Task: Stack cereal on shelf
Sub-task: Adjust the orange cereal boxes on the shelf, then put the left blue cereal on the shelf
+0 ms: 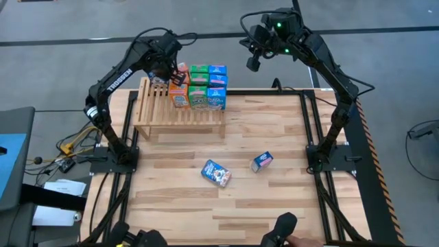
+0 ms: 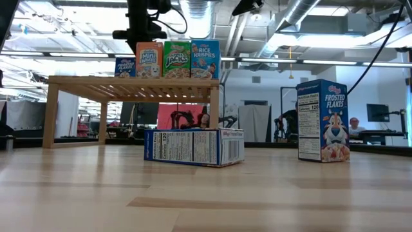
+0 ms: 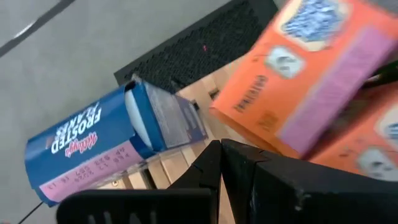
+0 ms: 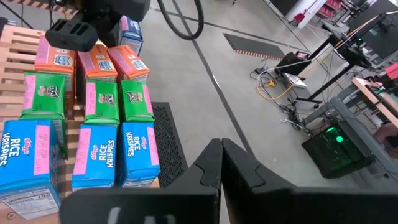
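Cereal boxes (image 1: 199, 88) stand packed together at the back right part of the shelf (image 1: 180, 110), a low slatted wooden rack at the rear left of the counter (image 1: 226, 185). From above they form rows by colour: orange boxes (image 1: 178, 90) on the left, green ones (image 1: 199, 86) in the middle, blue Rice Krispies boxes (image 1: 217, 86) on the right. The low view shows an orange, a green and a blue front lined up along the rack top, with a smaller-looking blue Frosted Flakes box (image 2: 125, 67) just beside them at the left end.

Two more boxes are on the counter itself, well apart from the rack. One blue box (image 1: 216, 173) lies flat on its side near the middle, and a second blue Frosted Flakes box (image 1: 262, 161) stands upright to its right.

The left gripper (image 1: 169, 67) hangs over the left rear corner of the stack, above the orange boxes, with its fingers closed and nothing between them. Its wrist camera looks down on a blue Frosted Flakes box (image 3: 93, 146) standing on the slats next to an orange one (image 3: 305, 81).

The right gripper (image 1: 254, 60) is raised beyond the back edge of the counter, to the right of the rack, also closed and empty.
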Tool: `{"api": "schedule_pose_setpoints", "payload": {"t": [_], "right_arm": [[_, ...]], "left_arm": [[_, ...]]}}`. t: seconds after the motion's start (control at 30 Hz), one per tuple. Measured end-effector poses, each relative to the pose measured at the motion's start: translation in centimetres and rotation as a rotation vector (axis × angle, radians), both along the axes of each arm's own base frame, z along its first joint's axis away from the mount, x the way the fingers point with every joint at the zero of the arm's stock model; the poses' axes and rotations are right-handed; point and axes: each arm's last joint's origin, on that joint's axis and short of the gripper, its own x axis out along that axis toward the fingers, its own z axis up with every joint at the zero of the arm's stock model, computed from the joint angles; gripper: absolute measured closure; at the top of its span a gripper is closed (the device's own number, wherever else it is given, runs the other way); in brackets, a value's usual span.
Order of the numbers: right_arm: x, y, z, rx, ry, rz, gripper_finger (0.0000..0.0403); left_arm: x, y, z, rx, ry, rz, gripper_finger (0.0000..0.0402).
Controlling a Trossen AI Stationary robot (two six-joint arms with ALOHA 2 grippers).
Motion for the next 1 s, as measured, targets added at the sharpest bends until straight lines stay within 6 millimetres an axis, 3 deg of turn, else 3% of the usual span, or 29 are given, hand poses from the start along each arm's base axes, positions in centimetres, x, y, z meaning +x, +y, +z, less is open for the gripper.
{"api": "schedule_pose_setpoints", "payload": {"t": [0.27,0.47,0.7,1.0], "right_arm": [[-0.2,-0.4,0.2,-0.013,-0.014,-0.009,0.0377],[0.4,-0.8,0.7,-0.027,-0.113,0.081,0.0377],[0.9,-1.4,-0.2,0.014,-0.083,0.079,0.0377],[-1.2,-0.3,1.4,-0.005,-0.112,0.06,0.0377]], "left_arm": [[-0.1,0.6,0.3,0.079,0.018,0.016,0.0401],[-0.5,1.7,0.6,0.093,-0.056,0.018,0.0401],[-0.7,2.0,1.0,0.1,-0.081,0.001,0.0401],[-1.7,0.8,6.4,0.241,-0.17,-0.084,0.0401]]}}
